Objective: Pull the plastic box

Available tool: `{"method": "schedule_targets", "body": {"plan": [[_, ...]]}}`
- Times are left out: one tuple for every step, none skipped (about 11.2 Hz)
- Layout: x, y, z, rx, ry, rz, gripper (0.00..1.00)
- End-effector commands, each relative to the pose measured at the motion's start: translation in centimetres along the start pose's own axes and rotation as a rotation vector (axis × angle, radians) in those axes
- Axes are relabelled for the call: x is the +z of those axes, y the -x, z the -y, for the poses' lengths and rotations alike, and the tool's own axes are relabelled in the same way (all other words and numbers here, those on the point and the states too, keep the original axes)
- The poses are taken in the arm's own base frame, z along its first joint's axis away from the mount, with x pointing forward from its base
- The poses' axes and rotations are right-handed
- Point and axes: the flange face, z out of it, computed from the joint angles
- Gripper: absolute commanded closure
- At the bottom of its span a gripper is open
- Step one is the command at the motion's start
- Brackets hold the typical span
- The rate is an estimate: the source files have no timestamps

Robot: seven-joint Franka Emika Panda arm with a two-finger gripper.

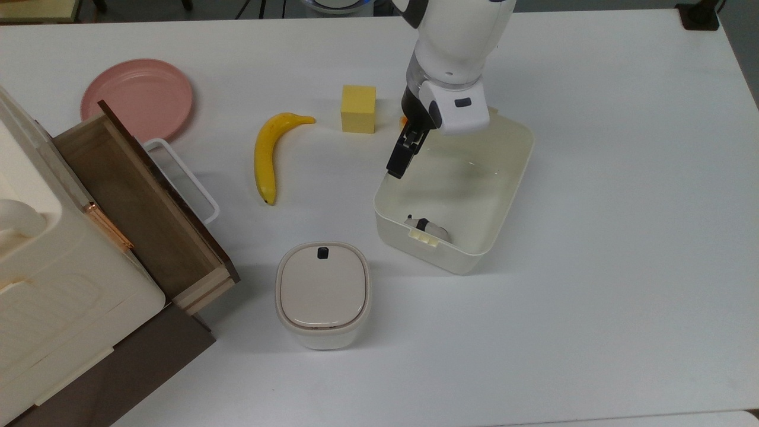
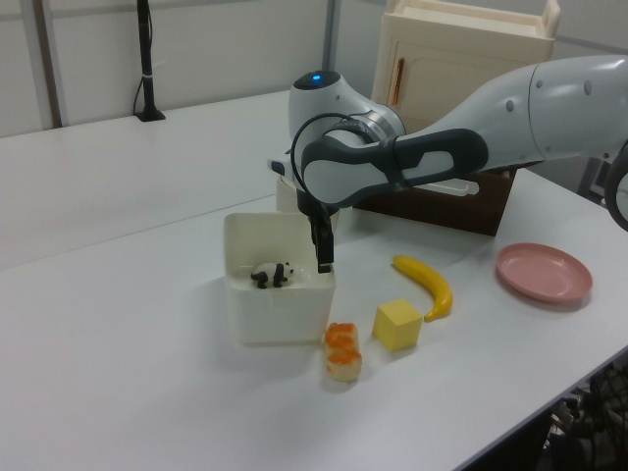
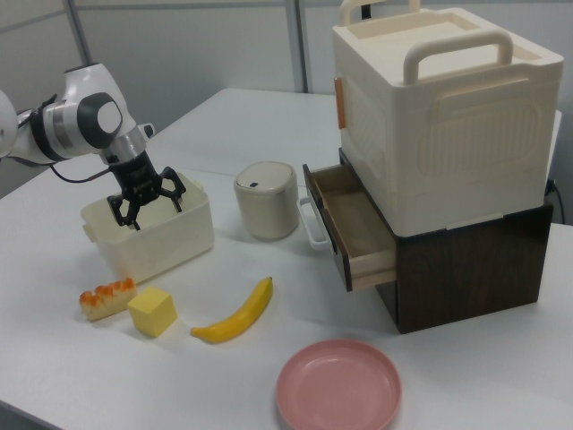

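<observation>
One pincer (image 1: pixel 398 166), fingers spread along the inside of a long wall, hooks the plastic box (image 1: pixel 474 249). Most of the box lies toward the top view's right of the pincer on the table (image 1: pixel 622 237), its long axis running top-right to bottom-left there.

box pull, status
Gripper open at box rim. Box upright, toy panda inside. Bread close beside box.

Overhead top view; opposed oblique side views sharing the table (image 1: pixel 622 207).

Hand (image 1: pixel 398 163) at plastic box (image 1: pixel 501 196) rim, nearest the bread.
</observation>
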Motion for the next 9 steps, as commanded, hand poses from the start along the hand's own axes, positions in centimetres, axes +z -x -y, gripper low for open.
{"method": "schedule_targets", "body": {"plan": [[0.1,1.6,0.4,-0.033,0.006,0.040,0.00],[0.2,2.2,-0.1,-0.039,0.007,0.046,0.00],[0.3,2.5,-0.1,-0.049,0.004,0.049,0.00],[0.4,2.7,-0.2,-0.048,0.002,0.053,0.00],[0.4,3.3,-0.4,-0.049,0.001,0.058,0.00],[0.4,3.5,-0.5,-0.058,0.000,0.059,0.00],[0.2,3.4,-0.6,-0.046,0.002,0.055,0.00],[-0.2,3.3,-0.7,-0.008,0.001,0.041,0.00],[-0.8,3.1,-1.1,0.136,0.001,0.018,0.00]]}}
